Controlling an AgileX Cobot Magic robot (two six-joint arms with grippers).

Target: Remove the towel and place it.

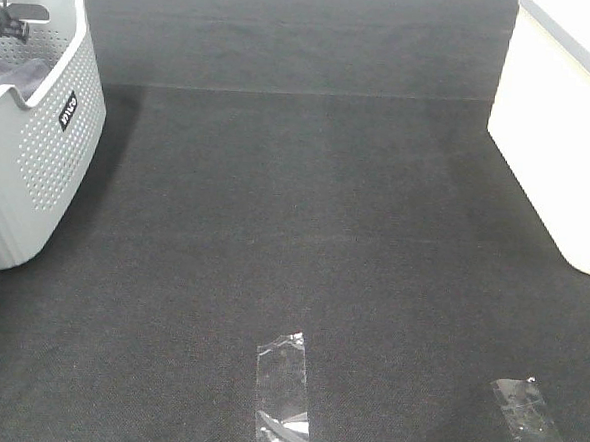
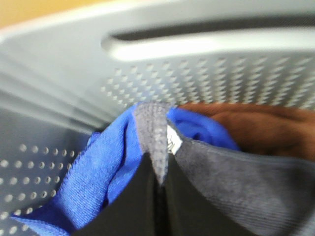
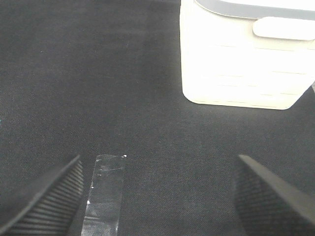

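The greyish-lavender towel (image 2: 152, 132) lies inside the grey perforated basket (image 1: 49, 146) at the far left of the black mat, and shows there as a dull fold (image 1: 19, 72). My left gripper (image 2: 158, 184) is down in the basket, shut on a hemmed edge of the towel, which stands up between its dark fingers (image 2: 130, 206). A brighter blue cloth (image 2: 93, 182) lies beside and under the towel. My right gripper (image 3: 158, 172) is open and empty above the bare mat, out of the exterior view.
A brown cloth (image 2: 256, 128) also lies in the basket. A white plastic bin (image 1: 571, 128) stands at the right edge, also in the right wrist view (image 3: 241, 59). Clear tape strips (image 1: 283, 391) (image 1: 531, 421) mark the mat's near side. Part of the left arm (image 1: 1, 18) shows over the basket.
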